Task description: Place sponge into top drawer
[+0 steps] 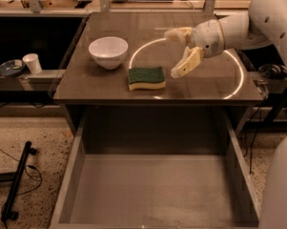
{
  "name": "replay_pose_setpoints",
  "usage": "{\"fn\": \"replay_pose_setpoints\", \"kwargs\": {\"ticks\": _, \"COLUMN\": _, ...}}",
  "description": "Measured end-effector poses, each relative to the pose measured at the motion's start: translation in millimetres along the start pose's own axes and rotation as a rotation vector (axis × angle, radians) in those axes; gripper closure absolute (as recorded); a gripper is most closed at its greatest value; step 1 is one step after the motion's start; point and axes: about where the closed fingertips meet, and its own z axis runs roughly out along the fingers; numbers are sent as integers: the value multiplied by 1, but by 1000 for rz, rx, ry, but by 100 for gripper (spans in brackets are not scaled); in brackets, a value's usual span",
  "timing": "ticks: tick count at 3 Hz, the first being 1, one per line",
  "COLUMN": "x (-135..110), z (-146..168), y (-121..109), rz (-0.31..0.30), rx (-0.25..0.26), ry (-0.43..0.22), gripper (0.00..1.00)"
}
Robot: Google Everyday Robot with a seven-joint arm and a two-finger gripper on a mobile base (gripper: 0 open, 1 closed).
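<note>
The sponge [146,78], dark green on top with pale yellow foam below, lies flat on the tabletop near its front edge. My gripper [177,53] hovers just to the right of it and slightly behind, open, with one cream finger [179,35] pointing left and the other finger [187,63] angled down toward the table. It holds nothing. The top drawer [152,190] is pulled out wide below the table's front edge, and its grey bottom is bare.
A white bowl [108,52] stands on the table [95,87] left of and behind the sponge. A bright ring of reflected light marks the tabletop. A paper cup [32,63] and a small dish [9,67] sit on a low shelf at left.
</note>
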Motion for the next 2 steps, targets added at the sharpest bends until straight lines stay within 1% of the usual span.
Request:
{"fn": "replay_pose_setpoints", "kwargs": {"ticks": 1, "x": -3, "z": 22, "y": -8, "rz": -2, "rx": -29, "ry": -13, "gripper": 0}}
{"fn": "replay_pose_setpoints", "kwargs": {"ticks": 2, "x": -1, "z": 35, "y": -14, "rz": 4, "rx": -13, "ry": 51, "gripper": 0}}
